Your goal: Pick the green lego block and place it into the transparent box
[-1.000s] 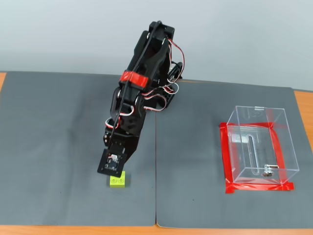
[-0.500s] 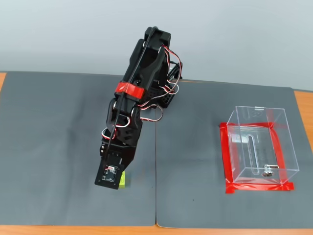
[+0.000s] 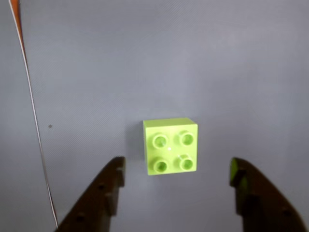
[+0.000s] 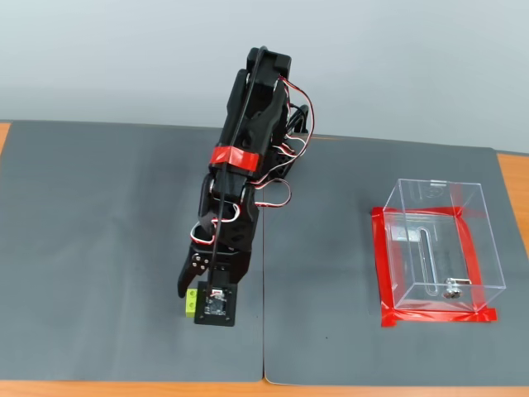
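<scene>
A dark grey mat (image 4: 107, 248) covers the bench (image 4: 506, 178), whose orange-brown wood shows at the far edges, and a pale wall (image 4: 124, 58) stands behind. In the fixed view the black arm (image 4: 252, 141), banded with red tape and looped with red and white wires, reaches toward the near edge of the mat, just left of the seam between the two mat pieces. The hand (image 4: 198, 294) hangs at its tip, pointing down at the mat, and the green lego block (image 4: 191, 301) peeks out as a small lime patch at the hand's left side, mostly hidden by the camera housing. In the wrist view the hand (image 3: 176, 169) is released, its two dark fingers (image 3: 104, 193) spread wide, one on either side of the green lego block (image 3: 170, 146), which sits studs up on the mat between and slightly ahead of the fingertips; neither finger touches it. A thin pale line with an orange strip runs along the left edge of that view. Well apart to the right of the hand in the fixed view stands the transparent box (image 4: 438, 244), upright on the mat, framed by red tape (image 4: 383, 265), with a slot and a small metal piece on its base.
</scene>
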